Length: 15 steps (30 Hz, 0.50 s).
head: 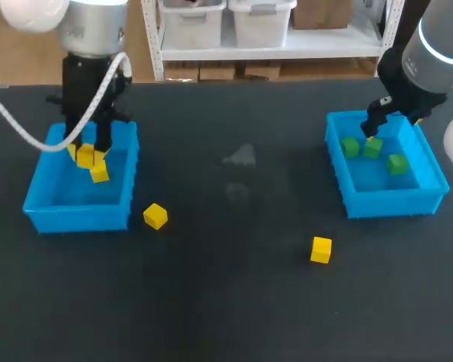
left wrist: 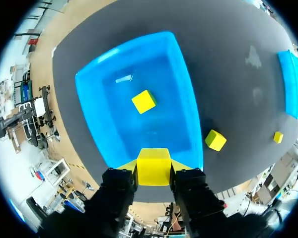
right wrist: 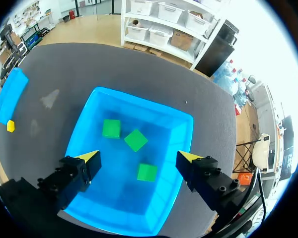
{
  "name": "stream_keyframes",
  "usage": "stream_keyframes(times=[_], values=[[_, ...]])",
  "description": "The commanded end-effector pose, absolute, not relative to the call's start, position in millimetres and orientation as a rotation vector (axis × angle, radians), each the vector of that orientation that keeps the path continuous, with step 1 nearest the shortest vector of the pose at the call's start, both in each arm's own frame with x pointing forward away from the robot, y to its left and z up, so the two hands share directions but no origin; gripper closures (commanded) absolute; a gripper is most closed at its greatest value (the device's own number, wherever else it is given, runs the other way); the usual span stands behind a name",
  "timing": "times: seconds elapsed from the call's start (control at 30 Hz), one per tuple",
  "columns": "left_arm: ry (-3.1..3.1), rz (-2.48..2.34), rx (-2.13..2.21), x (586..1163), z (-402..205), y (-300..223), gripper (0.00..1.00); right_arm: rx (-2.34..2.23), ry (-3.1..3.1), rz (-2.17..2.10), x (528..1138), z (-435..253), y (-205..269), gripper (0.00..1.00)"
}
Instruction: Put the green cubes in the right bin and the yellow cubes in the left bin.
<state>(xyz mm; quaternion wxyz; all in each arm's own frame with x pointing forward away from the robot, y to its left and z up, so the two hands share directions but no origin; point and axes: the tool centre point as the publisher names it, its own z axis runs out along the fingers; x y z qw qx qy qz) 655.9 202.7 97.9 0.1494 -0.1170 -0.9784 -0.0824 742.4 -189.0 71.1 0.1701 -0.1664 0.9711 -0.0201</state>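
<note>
Status: left jaws pinching yellow cube (left wrist: pixel 153 166) above left bin (left wrist: pixel 186 99); right jaws spread wide over right bin (right wrist: pixel 81 130).

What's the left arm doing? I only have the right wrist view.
Observer: The left pincer is shut on a yellow cube, over the left bin.
Operator: Anything lying in that bin?
Observer: Yes, a second yellow cube lies on its floor.
Operator: I see one loose yellow cube on the table. Any more?
Observer: Two are loose. The near cube sits just outside the left bin's front corner. The far cube lies closer to the right bin.
</note>
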Motion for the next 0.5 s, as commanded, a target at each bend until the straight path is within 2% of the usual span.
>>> stream_keyframes(times=[0.03, 0.5], values=[[-3.278, -0.15, -0.439, 649.0, 94.1, 205.4, 0.0, -0.47, 2.754, -0.06, 740.7, 71.1, -189.2, 0.0], [-3.294, -0.084, -0.624, 663.3, 119.4, 159.3, 0.0, -0.47, 2.754, -0.06, 740.7, 71.1, -189.2, 0.0]])
